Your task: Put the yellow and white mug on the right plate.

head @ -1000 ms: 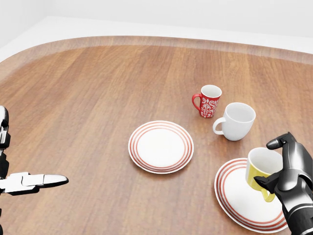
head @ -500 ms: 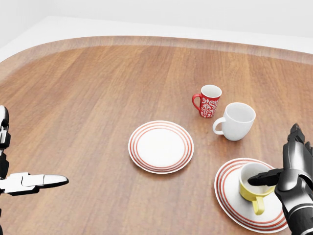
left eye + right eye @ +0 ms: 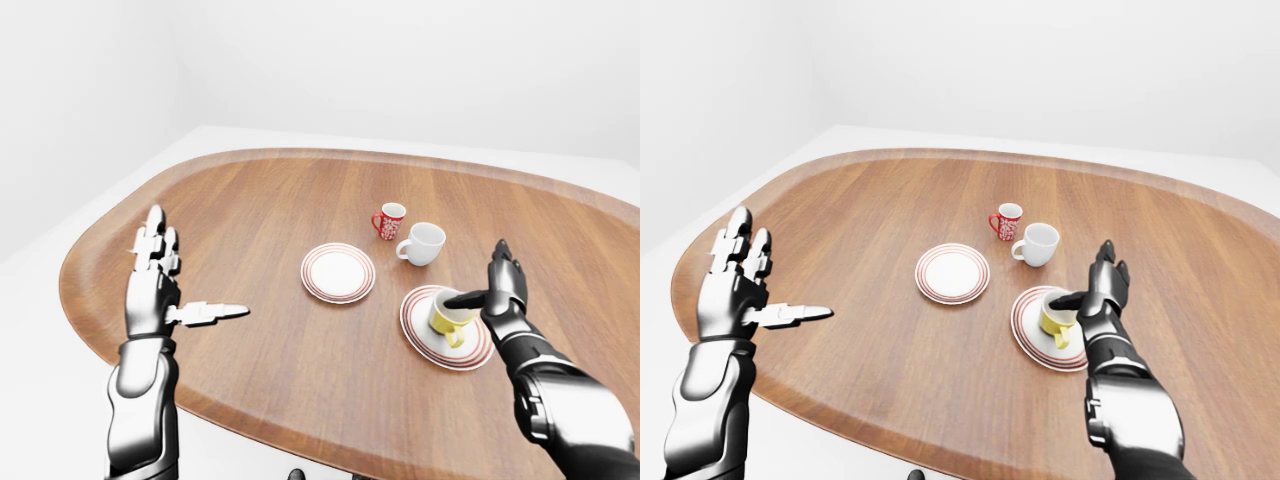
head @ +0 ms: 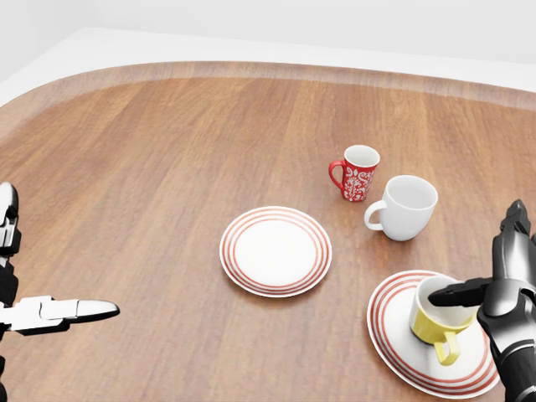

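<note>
The yellow and white mug (image 4: 438, 322) stands upright on the right plate (image 4: 394, 335), the red-ringed one at the lower right of the head view, with its handle turned toward the bottom edge of the frame. The right hand (image 4: 511, 289) sits just beside the mug on its right; its fingers are spread, two pointing up and away, while one dark finger (image 4: 456, 293) reaches across the mug's rim, and whether it touches the rim cannot be told. Nothing is pinched. The left hand (image 3: 160, 290), seen at the left of the left-eye view, is also spread wide and holds nothing, well apart from the crockery, over the wooden worktop (image 4: 167, 167). Near the centre of the head view lies a second red-ringed plate (image 4: 275, 250), bare, and above the right plate stand a plain white mug (image 4: 408, 206) and a red patterned mug (image 4: 358, 172), close together. Judged from this layout, the placing itself looks done and the step in hand is the release. The next move calls for lifting the right hand up and to the right, so that the finger over the rim clears without tipping the mug or dragging it off the plate.
</note>
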You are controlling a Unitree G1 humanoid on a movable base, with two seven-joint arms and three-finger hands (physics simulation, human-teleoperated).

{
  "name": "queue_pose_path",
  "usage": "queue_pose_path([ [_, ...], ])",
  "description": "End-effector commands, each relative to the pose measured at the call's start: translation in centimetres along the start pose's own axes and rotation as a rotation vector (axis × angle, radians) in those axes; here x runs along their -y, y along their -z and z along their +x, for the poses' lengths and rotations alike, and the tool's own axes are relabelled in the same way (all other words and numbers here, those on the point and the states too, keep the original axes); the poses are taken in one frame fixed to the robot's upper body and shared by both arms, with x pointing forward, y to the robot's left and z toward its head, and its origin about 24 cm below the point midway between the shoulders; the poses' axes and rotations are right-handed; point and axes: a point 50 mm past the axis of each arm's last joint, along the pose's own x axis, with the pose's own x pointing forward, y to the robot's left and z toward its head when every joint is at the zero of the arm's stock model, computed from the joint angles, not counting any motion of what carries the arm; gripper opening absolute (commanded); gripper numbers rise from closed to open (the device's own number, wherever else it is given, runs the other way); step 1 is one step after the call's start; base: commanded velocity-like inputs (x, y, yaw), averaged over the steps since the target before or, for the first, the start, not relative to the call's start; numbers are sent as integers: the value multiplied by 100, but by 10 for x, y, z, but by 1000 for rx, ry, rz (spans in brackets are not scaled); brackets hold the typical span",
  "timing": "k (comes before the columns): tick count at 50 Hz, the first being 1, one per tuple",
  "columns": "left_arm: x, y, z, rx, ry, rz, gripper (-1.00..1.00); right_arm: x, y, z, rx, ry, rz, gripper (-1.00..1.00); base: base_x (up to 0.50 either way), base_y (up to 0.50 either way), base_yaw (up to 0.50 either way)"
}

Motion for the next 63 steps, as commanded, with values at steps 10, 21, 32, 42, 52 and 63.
queue_pose_path([
  [10, 0, 0, 0, -1, 0, 1, 100, 30, -29, 14, 77, 49, 95, 100, 0, 0, 0],
  [21, 1, -2, -1, 6, 2, 2, 100, 45, -53, 15, 184, 64, 162, 100, 0, 0, 0],
  [32, 2, -5, -2, 20, 8, 1, 100, 65, -83, 1, 391, 60, 285, 100, 0, 0, 0],
  [42, 1, -11, -3, 46, 9, 4, 100, 89, -104, -25, 499, 71, 350, 100, 0, 0, 0],
  [52, 3, -16, -5, 66, 16, 7, 100, 110, -123, -59, 683, 92, 401, 100, 0, 0, 0],
  [63, 4, -20, -6, 80, 20, 10, 100, 125, -134, -97, 853, 115, 435, 100, 0, 0, 0],
])
